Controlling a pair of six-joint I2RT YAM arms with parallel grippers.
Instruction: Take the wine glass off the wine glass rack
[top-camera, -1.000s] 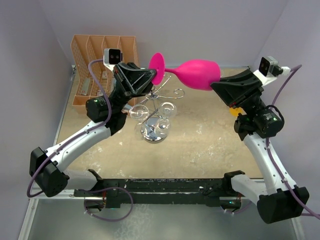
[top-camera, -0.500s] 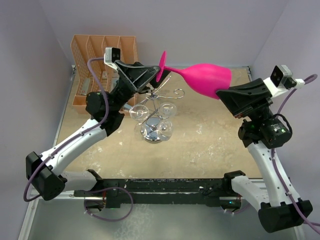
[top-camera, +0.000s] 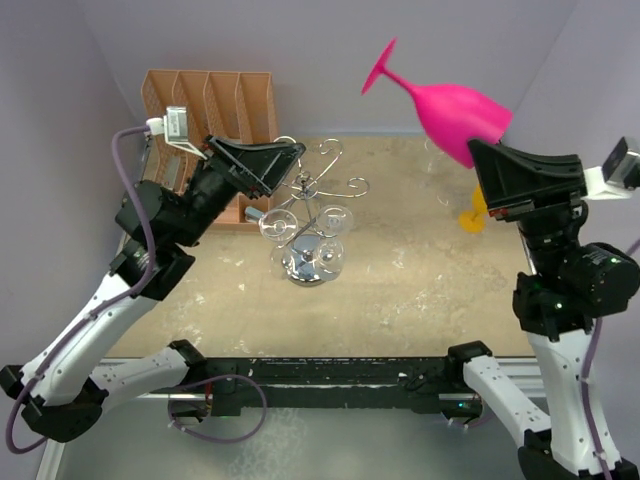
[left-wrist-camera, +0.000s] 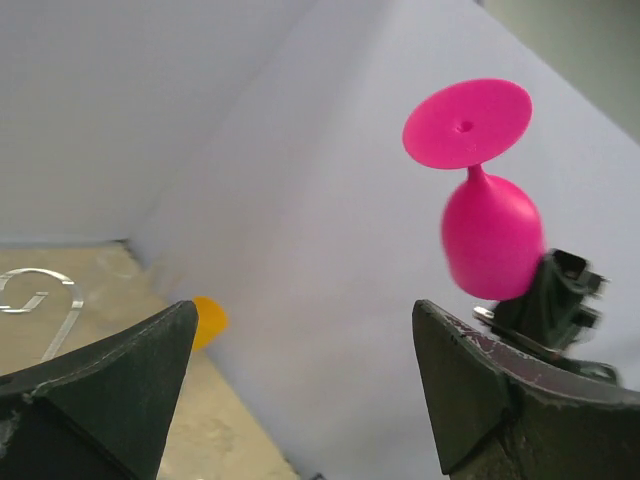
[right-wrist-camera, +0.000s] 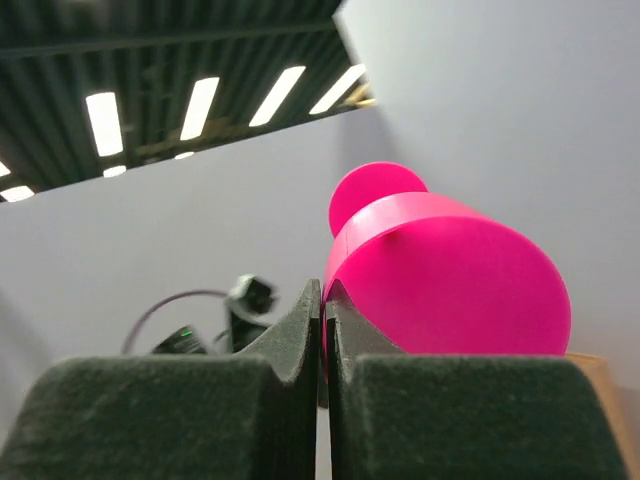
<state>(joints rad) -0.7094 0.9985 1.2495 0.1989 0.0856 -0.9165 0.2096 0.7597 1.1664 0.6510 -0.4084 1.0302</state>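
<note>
The pink wine glass (top-camera: 455, 108) hangs high over the table's far right, tilted, its foot pointing up and to the left. It is well apart from the silver wine glass rack (top-camera: 318, 190). My right gripper (top-camera: 474, 150) is shut on the bowl's rim; in the right wrist view the jaws (right-wrist-camera: 322, 288) pinch the wall of the pink glass (right-wrist-camera: 450, 280). My left gripper (top-camera: 292, 157) stands open just left of the rack's top, holding nothing. Across the gap between its fingers (left-wrist-camera: 304, 310) the left wrist view shows the pink glass (left-wrist-camera: 488, 240) far off.
Clear glasses (top-camera: 335, 218) hang on the rack's curled arms above its chrome base (top-camera: 310, 267). An orange slotted organizer (top-camera: 205, 105) stands at the back left, behind the left arm. A small orange object (top-camera: 470, 218) sits on the table under the right gripper.
The left gripper opened, let go of the glass's foot and drew back to the left. The right arm carried the pink glass up and to the right, away from the rack.
</note>
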